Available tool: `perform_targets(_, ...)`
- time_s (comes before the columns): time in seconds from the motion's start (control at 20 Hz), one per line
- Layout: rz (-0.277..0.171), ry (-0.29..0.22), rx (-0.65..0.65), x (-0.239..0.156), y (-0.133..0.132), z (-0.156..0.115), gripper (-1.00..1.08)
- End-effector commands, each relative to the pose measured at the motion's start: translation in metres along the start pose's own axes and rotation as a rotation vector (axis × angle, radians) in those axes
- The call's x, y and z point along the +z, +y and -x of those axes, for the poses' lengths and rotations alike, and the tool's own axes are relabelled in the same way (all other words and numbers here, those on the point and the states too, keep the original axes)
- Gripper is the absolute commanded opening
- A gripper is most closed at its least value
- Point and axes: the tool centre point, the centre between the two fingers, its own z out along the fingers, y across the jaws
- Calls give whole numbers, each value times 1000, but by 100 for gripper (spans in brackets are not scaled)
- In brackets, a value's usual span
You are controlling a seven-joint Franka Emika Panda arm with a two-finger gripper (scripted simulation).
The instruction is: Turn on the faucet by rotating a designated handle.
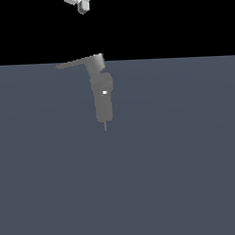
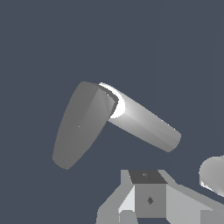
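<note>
Faucet (image 1: 103, 93) stands upright on the grey floor (image 1: 180, 175), handle (image 1: 76, 63) projecting toward the exterior view's left. Gripper (image 1: 80, 5) high above, well apart, holding nothing; finger spread cannot be told.

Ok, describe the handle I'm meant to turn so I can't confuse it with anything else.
Find the grey faucet standing alone on the blue-grey floor, near the middle of the exterior view. At its angular top, the handle is the thin flat lever sticking out toward the exterior view's left, tapering to a point. Unlike the thick upright body with its white dot, it is slim and nearly horizontal.
</note>
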Motion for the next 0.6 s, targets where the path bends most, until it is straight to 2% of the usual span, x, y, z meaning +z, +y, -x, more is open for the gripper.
perform_targets(0.0,10,-1,57,11,-17,-2,-100)
perform_targets(0.55,58,15,297,69,-89,-4,-100)
